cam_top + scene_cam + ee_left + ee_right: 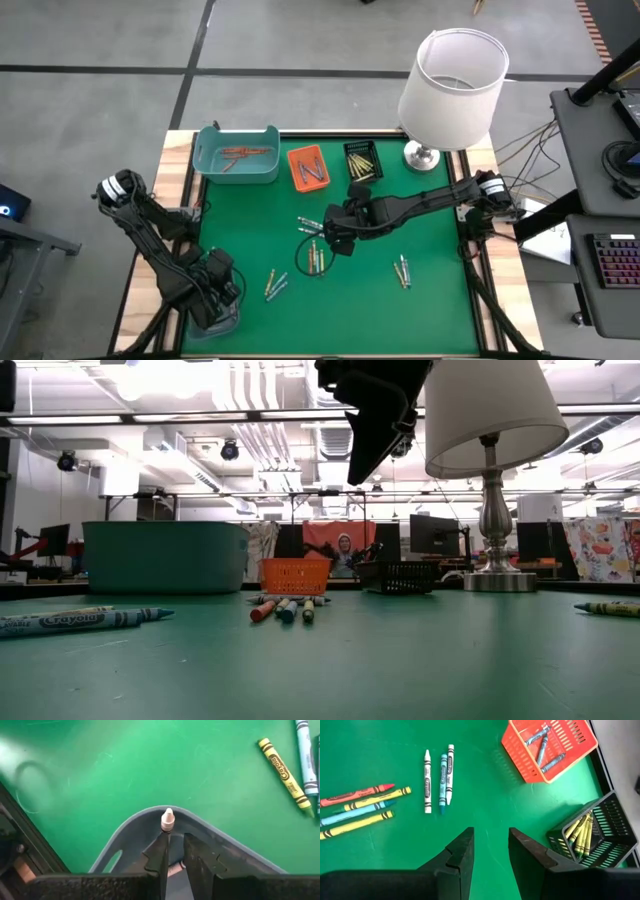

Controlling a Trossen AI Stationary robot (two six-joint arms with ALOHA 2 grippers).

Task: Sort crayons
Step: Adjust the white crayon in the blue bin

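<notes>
Loose crayons lie flat on the green mat: a white and blue trio (437, 780), a red, yellow and blue group (355, 807), and two more groups. Near the table's front left corner, my left gripper (174, 837) is slightly open and empty over a grey-blue tray (145, 817). My right gripper (491, 837) hangs open above the mat's middle (335, 240), with nothing between its fingers. The teal tray (237, 155) holds orange-red crayons, the orange tray (550, 747) grey-blue ones and the black tray (590, 832) yellow ones. A pale crayon stands in the tray's corner beyond my left gripper's two fingers, which slant steeply down. The crayon's pointed tip (167, 815) shows past the fingertips near the grey-blue tray's rim.
A white-shaded lamp (450, 90) on a metal foot stands at the far right corner beside the black tray. The three small trays line the far edge. Open mat lies at the front right and between the crayon groups.
</notes>
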